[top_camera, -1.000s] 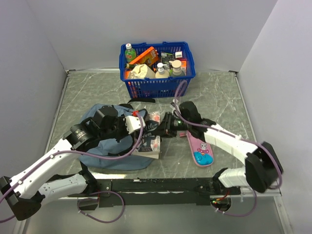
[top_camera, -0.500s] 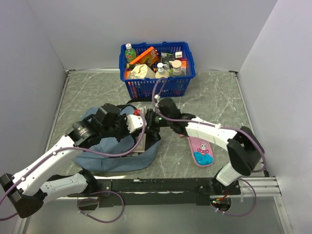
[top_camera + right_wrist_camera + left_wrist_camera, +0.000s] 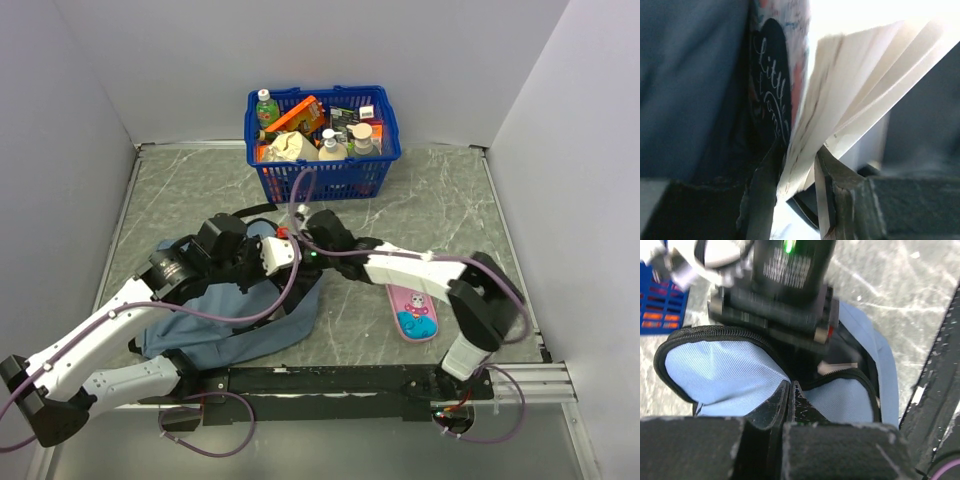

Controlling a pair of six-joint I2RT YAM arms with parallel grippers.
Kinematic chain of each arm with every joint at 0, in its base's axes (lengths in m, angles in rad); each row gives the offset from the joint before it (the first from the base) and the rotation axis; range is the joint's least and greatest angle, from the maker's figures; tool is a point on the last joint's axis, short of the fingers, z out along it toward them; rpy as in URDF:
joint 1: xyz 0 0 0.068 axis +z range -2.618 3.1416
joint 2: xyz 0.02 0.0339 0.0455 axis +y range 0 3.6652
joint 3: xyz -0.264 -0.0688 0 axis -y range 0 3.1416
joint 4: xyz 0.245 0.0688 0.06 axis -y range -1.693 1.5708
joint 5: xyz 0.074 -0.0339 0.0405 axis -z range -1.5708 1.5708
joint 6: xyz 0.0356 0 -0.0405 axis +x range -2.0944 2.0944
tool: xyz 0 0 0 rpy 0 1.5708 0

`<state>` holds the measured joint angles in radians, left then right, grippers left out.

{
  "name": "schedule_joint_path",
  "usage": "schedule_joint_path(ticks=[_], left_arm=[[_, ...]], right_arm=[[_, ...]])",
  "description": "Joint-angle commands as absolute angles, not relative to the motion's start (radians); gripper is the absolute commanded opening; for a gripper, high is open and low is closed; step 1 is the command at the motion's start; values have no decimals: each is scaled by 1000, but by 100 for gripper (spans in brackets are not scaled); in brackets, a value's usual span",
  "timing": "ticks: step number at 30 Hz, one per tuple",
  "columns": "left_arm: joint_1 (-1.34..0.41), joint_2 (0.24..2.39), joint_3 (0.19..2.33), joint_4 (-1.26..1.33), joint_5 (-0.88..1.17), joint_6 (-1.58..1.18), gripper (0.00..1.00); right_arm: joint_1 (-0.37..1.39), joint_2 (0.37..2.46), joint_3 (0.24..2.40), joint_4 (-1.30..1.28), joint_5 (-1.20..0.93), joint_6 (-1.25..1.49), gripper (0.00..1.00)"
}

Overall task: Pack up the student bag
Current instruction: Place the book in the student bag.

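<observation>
The student bag (image 3: 240,340) lay on the worktop (image 3: 440,200) near the L arm, its zip rim pinched in the closed left tool (image 3: 791,390). Within a sec the right tool (image 3: 799,147), narrow round a paperback book (image 3: 840,90), had carried it from the bag's edge into the mouth. The 1st item was prob. almost packed.

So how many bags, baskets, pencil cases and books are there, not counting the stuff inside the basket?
Bags: 1, the student bag
Baskets: 1, the blue basket
Pencil cases: 1, the pink pencil case
Books: 1, the book
Total: 4
</observation>
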<state>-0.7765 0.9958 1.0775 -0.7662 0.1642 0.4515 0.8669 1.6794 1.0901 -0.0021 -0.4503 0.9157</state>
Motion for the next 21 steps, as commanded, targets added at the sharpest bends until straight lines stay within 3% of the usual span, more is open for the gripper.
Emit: schedule_joint_path(ticks=[1, 4, 8, 13, 21], left_arm=[[-798, 956, 1111, -627, 291, 451, 1], [-799, 960, 1109, -626, 295, 449, 1], [-799, 968, 1124, -630, 293, 448, 1], [-799, 973, 1124, -630, 288, 449, 1], [-798, 976, 1121, -612, 293, 448, 1]], right_arm=[[784, 1485, 991, -61, -339, 755, 37], [718, 1466, 948, -66, -356, 747, 33], [704, 1488, 968, -81, -322, 730, 13], [793, 1557, 1012, -38, -353, 741, 1], [951, 1638, 1112, -8, -402, 752, 0]])
